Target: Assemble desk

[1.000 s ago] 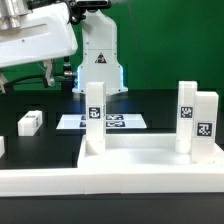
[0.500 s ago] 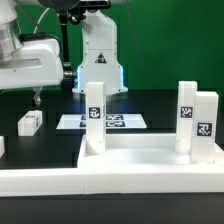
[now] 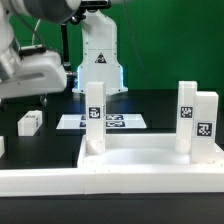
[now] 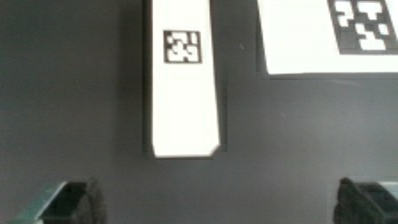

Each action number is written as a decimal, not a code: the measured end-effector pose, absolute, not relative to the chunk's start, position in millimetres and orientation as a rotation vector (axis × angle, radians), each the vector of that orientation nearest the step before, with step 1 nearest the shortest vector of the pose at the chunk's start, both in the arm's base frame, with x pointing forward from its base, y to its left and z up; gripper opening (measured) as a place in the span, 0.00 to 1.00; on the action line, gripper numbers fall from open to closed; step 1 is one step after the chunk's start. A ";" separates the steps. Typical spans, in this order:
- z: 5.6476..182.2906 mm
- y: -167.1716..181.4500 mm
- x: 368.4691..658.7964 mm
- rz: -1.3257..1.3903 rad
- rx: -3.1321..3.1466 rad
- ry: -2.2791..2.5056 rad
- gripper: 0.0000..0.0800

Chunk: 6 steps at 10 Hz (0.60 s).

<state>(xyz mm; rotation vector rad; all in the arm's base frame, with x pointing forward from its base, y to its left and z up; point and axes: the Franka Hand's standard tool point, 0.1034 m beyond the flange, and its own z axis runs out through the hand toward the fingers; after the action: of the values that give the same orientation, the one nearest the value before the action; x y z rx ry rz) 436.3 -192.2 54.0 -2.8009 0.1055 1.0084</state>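
The desk panel [image 3: 150, 150] lies flat at the front right, with three white tagged legs standing upright on it: one [image 3: 95, 115] at the left and two [image 3: 187, 115] [image 3: 206, 122] at the right. A loose leg [image 3: 30, 122] lies on the black table at the exterior view's left. In the wrist view it shows as a long white bar [image 4: 182, 85] with a tag near one end. My gripper [image 3: 45, 98] hangs above and just beyond this leg. It is open and empty in the wrist view [image 4: 217, 205], with dark fingers [image 4: 64, 202] well apart and clear of the leg.
The marker board [image 3: 115, 122] lies behind the panel, and its corner shows in the wrist view [image 4: 329, 35]. A long white rail [image 3: 40, 180] runs along the front. Another white piece [image 3: 2, 146] is at the left edge. The robot base [image 3: 98, 65] stands at the back.
The arm has come down and tilted over the left part of the table. The gripper has moved lower and slightly left, near the loose leg. The parts have not moved.
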 end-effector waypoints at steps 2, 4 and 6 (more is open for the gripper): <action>44.0 -196.6 440.4 1.088 -2.786 0.094 0.81; 45.1 -197.1 439.6 1.086 -2.785 0.097 0.81; 38.1 -197.4 424.7 1.182 -2.733 0.181 0.81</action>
<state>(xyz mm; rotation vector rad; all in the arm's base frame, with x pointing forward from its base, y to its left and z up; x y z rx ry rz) 424.7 -197.4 38.1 -2.7328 0.1810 1.1821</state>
